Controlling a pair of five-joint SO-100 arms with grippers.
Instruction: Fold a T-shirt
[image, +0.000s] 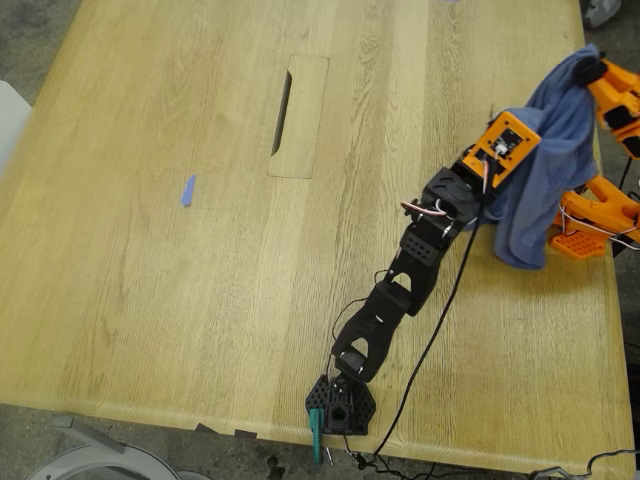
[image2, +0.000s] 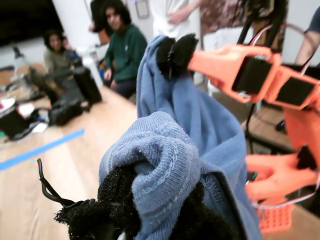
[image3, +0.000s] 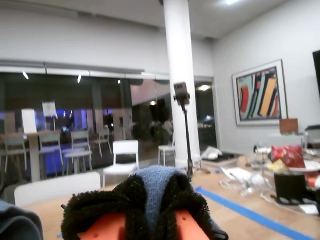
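The slate-blue T-shirt (image: 545, 150) hangs bunched in the air at the exterior view's right, above the table, held between both arms. My first gripper (image2: 150, 215), on the black arm with the orange wrist (image: 505, 145), is shut on a thick ribbed fold of the T-shirt (image2: 165, 165); in the exterior view the cloth hides its jaws. My second gripper (image2: 174, 50), on the orange arm, is shut on the cloth's upper end (image: 588, 68). In the second wrist view its black foam fingers (image3: 100, 210) pinch a blue strip of the T-shirt (image3: 152, 182). The shirt's lower end (image: 520, 250) droops to the tabletop.
The wooden table (image: 200, 300) has a slot cutout (image: 283, 110) and a small blue tape scrap (image: 187, 190). The black arm's base (image: 340, 405) sits at the near edge with a cable (image: 430, 340). The orange arm's base (image: 590, 225) stands by the exterior view's right edge. People (image2: 120, 45) sit beyond.
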